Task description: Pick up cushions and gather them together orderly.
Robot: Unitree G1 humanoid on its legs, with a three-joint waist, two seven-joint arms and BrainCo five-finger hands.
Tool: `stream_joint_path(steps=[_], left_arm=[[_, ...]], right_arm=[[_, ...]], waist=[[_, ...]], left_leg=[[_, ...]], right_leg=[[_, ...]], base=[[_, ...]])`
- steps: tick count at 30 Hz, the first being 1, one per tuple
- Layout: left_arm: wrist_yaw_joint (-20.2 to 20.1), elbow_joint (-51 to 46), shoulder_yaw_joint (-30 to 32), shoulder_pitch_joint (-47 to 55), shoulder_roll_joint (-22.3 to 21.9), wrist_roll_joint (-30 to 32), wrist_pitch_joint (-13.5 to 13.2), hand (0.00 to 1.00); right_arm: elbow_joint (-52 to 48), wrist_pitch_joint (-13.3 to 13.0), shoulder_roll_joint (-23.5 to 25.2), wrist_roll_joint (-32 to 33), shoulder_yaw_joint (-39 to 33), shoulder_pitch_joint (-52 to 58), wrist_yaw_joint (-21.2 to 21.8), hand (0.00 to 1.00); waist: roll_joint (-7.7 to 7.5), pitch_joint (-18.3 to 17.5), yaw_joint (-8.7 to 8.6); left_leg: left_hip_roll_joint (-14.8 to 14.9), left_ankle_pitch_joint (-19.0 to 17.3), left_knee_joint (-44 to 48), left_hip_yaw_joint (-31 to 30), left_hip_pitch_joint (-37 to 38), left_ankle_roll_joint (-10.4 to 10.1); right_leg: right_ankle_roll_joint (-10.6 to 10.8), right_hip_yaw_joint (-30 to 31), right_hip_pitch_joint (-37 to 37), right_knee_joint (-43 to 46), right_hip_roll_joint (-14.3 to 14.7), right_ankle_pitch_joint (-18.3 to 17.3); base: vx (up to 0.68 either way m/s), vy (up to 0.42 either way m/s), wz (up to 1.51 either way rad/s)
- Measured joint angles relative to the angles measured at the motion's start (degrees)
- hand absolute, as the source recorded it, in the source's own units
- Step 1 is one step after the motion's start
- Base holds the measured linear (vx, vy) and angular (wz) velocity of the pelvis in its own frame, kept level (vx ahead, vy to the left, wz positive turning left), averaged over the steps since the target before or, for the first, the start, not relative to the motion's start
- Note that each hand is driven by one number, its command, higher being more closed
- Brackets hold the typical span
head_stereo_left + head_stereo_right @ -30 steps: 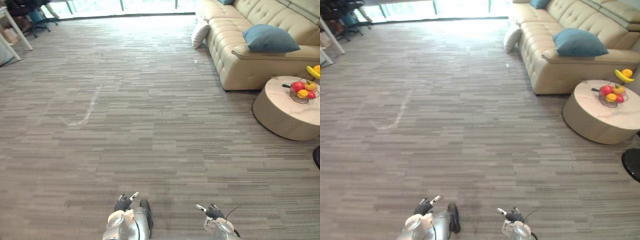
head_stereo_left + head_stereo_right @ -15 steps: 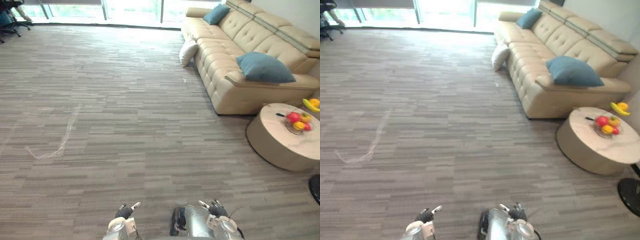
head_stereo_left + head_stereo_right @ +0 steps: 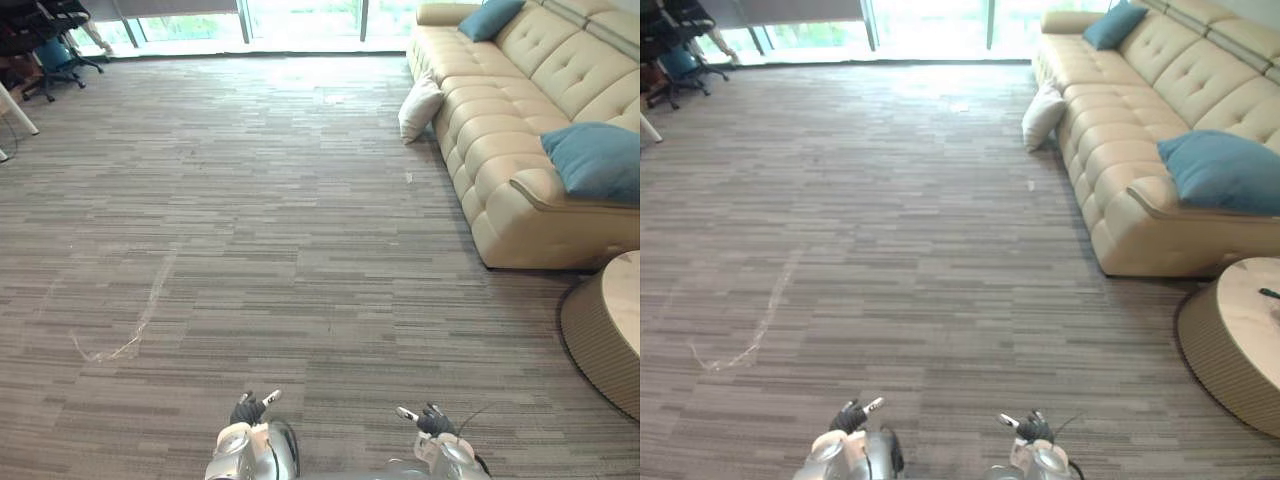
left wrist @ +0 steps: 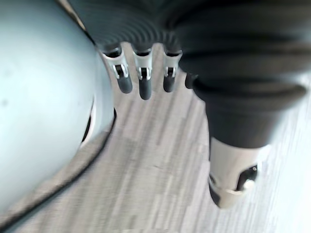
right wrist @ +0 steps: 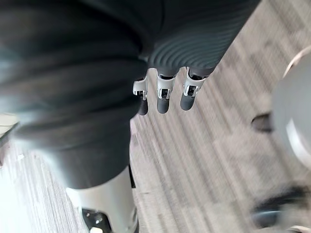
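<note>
My left hand (image 3: 248,409) and right hand (image 3: 431,421) hang relaxed, empty (a white cushion (image 3: 420,106) leans against the sofa (image 3: 497,140)).

Grey striped plank floor (image 3: 300,200) runs right across the frame, and upper right a plump white cushion (image 3: 420,107) sits on it, leaning against the beige tufted leather sofa (image 3: 500,150). A round ribbed beige table (image 3: 600,340) stands at the lower right edge. Up on the sofa, one teal square cushion (image 3: 598,160) lies at its near end and a second teal cushion (image 3: 490,18) in the top right corner.

white cushion (image 3: 420,107) against sofa (image 3: 500,135); 2 teal cushions (image 3: 597,160) on it
</note>
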Motion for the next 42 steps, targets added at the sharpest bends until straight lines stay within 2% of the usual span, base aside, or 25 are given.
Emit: stream_joint_path(steps=[3,4,5,6,7,9,10,11,13,16,17,18,19,21,22,23,26,29,30,31,32,33,36,39,42], left_arm=[[0.33,0.76,-0.04,0.29,1.61,-0.02,0.41,0.00],[0.41,1.39,-0.15,-0.35,2.07,0.03,0.42,0.00],[0.46,1.83,-0.28,-0.66,2.31,0.03,0.50,0.00],[0.54,3.27,-0.59,-0.80,2.55,0.03,0.57,0.00],[0.63,4.15,-1.13,-0.76,2.78,0.00,0.67,0.00],[0.90,4.77,-2.51,-0.67,2.90,-0.04,0.71,0.00],[0.90,4.78,-2.57,-0.61,2.45,-0.26,0.69,0.00],[0.91,4.96,-2.54,-0.75,2.56,-0.59,0.67,0.00],[0.98,6.27,-2.48,-0.92,2.39,-0.60,0.87,0.00],[0.93,6.50,-2.39,-0.58,1.39,-0.51,1.16,0.00],[0.91,6.95,-2.10,-0.70,0.98,-0.48,1.24,0.00],[0.86,6.90,-1.76,-0.58,0.17,-0.42,1.34,0.00],[0.50,6.96,-0.90,-0.51,-1.01,-0.29,1.38,0.00],[0.27,7.33,-0.46,-0.92,-1.13,-0.04,1.44,0.00],[0.30,6.79,0.03,-0.87,-1.13,-0.03,1.46,0.00],[0.25,6.12,0.50,-0.74,-1.05,-0.04,1.37,0.00],[-0.01,3.64,1.57,-0.81,-0.45,-0.23,1.15,0.00],[0.24,1.59,1.51,-0.72,-0.02,-0.47,0.10,0.00],[0.33,1.04,1.64,-0.53,0.22,-0.53,0.06,0.00],[0.43,0.95,1.86,-0.27,0.33,-0.60,0.01,0.00],[0.45,0.45,2.02,-0.10,0.76,-0.65,0.02,0.00],[0.50,0.41,2.03,0.20,1.32,-0.69,0.09,0.00],[0.91,1.52,2.01,0.29,2.76,-0.58,0.38,0.00],[1.02,3.61,1.68,0.77,3.34,-0.56,0.73,0.00],[0.98,5.42,-0.86,-0.34,2.98,-0.48,1.25,0.00]], right_arm=[[0.22,0.17,1.65,-0.49,0.19,0.65,0.16,0.00],[0.20,0.40,1.65,-0.52,0.29,1.13,0.21,0.00],[0.19,0.43,1.62,-0.52,0.50,1.17,0.17,0.00],[0.08,0.33,1.61,-0.53,0.66,1.22,0.19,0.00],[-0.80,-0.08,1.52,-0.57,0.73,0.99,0.29,0.00],[-1.54,-0.29,1.34,-0.65,1.18,1.00,0.28,0.00],[-2.44,-0.30,1.16,-0.76,1.11,1.32,0.33,0.00],[-2.89,-0.70,1.37,-0.90,1.11,0.78,0.34,0.00],[-2.83,-1.21,0.89,-0.81,0.90,0.03,0.31,0.00],[-2.59,-1.13,-0.22,-0.75,0.37,0.14,0.35,0.00],[-2.47,-0.87,-1.10,-0.74,0.37,0.46,0.41,0.00],[-2.41,-0.72,-2.19,-0.76,0.59,0.21,0.44,0.00],[-2.30,-0.60,-3.09,-0.77,0.50,-0.29,0.38,0.00],[-2.54,-0.50,-3.58,-0.77,-0.32,-0.70,0.44,0.00],[-2.24,-0.19,-3.70,-0.74,-0.26,-0.77,0.43,0.00],[-1.79,-0.18,-3.53,-0.63,-0.20,-0.72,0.33,0.00],[0.24,-0.03,-1.77,-0.39,0.66,-1.62,0.15,0.00],[0.49,0.23,-1.28,-0.32,2.34,-1.42,0.08,0.00],[0.49,0.57,-1.03,-0.32,2.35,-1.47,0.07,0.00],[0.49,0.57,-0.64,-0.34,2.12,-1.32,-0.03,0.00],[0.63,0.56,-0.17,-0.41,2.14,-1.25,-0.07,0.00],[1.27,0.59,0.18,-0.45,2.17,-1.19,-0.06,0.00],[1.72,1.26,1.62,-0.51,2.15,0.26,0.21,0.00],[0.30,0.83,1.58,-0.63,1.91,1.20,0.26,0.00],[-2.60,0.29,1.31,-0.65,1.79,1.98,0.39,0.00]], waist=[[-2.92,-2.68,-0.91],[-3.85,-2.61,-0.40],[-4.13,-2.31,-0.41],[-3.67,-1.78,-0.88],[-3.00,-1.13,-1.35],[-2.95,-1.05,-1.61],[-2.30,-1.15,-1.67],[-2.57,-0.83,-1.64],[-3.40,-0.33,-3.01],[-3.39,-0.39,-3.78],[-2.41,-0.49,-4.15],[-0.90,-0.97,-4.14],[1.09,-0.90,-4.23],[2.83,-0.01,-4.62],[3.52,0.34,-4.17],[3.55,0.72,-3.74],[1.87,1.39,-3.09],[0.98,0.84,-1.98],[0.85,0.88,-1.20],[0.71,0.73,-0.30],[-0.01,0.58,0.21],[-1.01,-0.09,0.79],[-3.74,-2.31,-0.22],[-3.06,-1.70,-0.72],[-3.44,-1.79,-1.72]], left_leg=[[-2.80,-4.03,5.06,2.32,0.14,4.35],[-3.95,-5.42,5.57,3.28,2.21,5.19],[-4.46,-6.18,5.06,3.99,4.00,5.97],[-4.96,-8.18,3.17,4.26,8.52,6.17],[-5.24,-9.57,1.26,4.47,12.90,5.98],[-5.76,-10.40,-2.95,5.36,20.45,6.72],[-5.57,-12.56,-6.08,5.13,24.01,6.56],[-5.85,-14.41,-8.58,5.52,27.05,4.10],[-6.75,-15.48,-10.91,5.51,31.85,3.35],[-8.13,-16.86,-15.15,4.00,38.30,2.80],[-7.97,-16.86,-15.61,2.06,40.52,2.90],[-6.82,-16.38,-14.81,1.41,40.44,2.28],[-5.17,-15.33,-9.53,-1.72,38.53,0.80],[-2.82,-11.29,7.92,-6.74,32.13,-2.57],[-1.13,-3.67,22.59,-10.76,25.53,-5.55],[0.54,-2.20,33.24,-12.01,20.35,-7.23],[2.08,-5.17,42.33,-9.18,7.72,-1.28],[3.17,-7.93,31.21,-2.52,0.21,1.22],[2.87,-8.03,20.05,0.08,-1.30,1.47],[1.69,-6.63,8.06,0.92,-1.32,1.00],[0.28,-0.91,2.53,0.45,-1.03,1.02],[-1.13,0.52,2.20,0.98,-0.53,1.79],[-3.31,-3.48,4.89,4.05,1.78,6.40],[-5.89,-5.85,-1.61,5.04,14.32,7.28],[-8.31,-8.19,-8.76,4.64,23.74,7.61]], right_leg=[[2.96,6.47,-2.49,7.19,-4.39,1.69],[3.74,8.91,-5.65,16.49,-5.66,3.43],[4.28,9.71,-8.83,23.67,-6.27,6.04],[5.00,10.99,-15.14,37.89,-6.85,12.89],[5.04,10.98,-19.49,47.38,-6.77,12.55],[4.14,8.59,-25.26,53.16,-6.42,10.07],[3.49,5.55,-28.34,52.54,-5.87,9.18],[3.43,2.57,-32.31,50.34,-5.89,8.03],[1.38,-2.79,-36.08,38.77,-6.10,7.16],[-0.23,-2.96,-37.44,21.60,-2.88,11.76],[-5.88,-1.52,-37.30,23.89,-1.69,13.52],[-6.37,-2.15,-37.29,25.14,-1.52,11.81],[-6.30,-2.75,-37.19,27.87,-1.35,7.92],[-6.38,-3.94,-33.88,28.47,-0.36,3.69],[-6.70,-4.61,-30.08,26.67,0.66,2.14],[-7.30,-4.85,-26.06,24.24,2.00,1.35],[-6.74,-4.69,-13.99,15.23,2.81,-0.21],[-4.62,-3.90,-7.64,8.47,2.17,-0.12],[-3.35,-2.96,-4.28,5.54,1.61,-0.19],[-2.21,-1.92,-1.80,3.69,0.88,-0.52],[-0.90,-0.72,-0.38,2.58,-0.25,-1.29],[-0.59,1.30,0.25,2.41,-1.26,-1.39],[3.08,7.48,-2.98,12.16,-5.30,4.19],[3.10,10.25,-15.25,41.52,-6.74,22.43],[2.22,8.29,-25.99,53.14,-6.02,12.64]], base=[[0.68,0.310,-0.42],[0.49,0.269,-0.30],[0.55,0.285,-0.35],[0.53,0.224,-0.29],[0.60,0.194,-0.23],[0.49,0.093,-0.15],[0.48,0.071,-0.21],[0.57,0.053,-0.15],[0.54,-0.019,0.11],[0.61,-0.092,0.34],[0.80,-0.120,0.28],[0.67,-0.128,0.23],[0.63,-0.158,0.20],[0.64,-0.182,0.20],[0.61,-0.122,-0.03],[0.59,-0.093,-0.11],[0.57,-0.041,0.00],[0.51,0.047,-0.15],[0.62,0.157,-0.37],[0.86,0.255,-0.57],[0.64,0.221,-0.66],[0.64,0.244,-0.43],[0.64,0.284,-0.16],[0.60,0.262,-0.29],[0.51,0.116,0.20]])
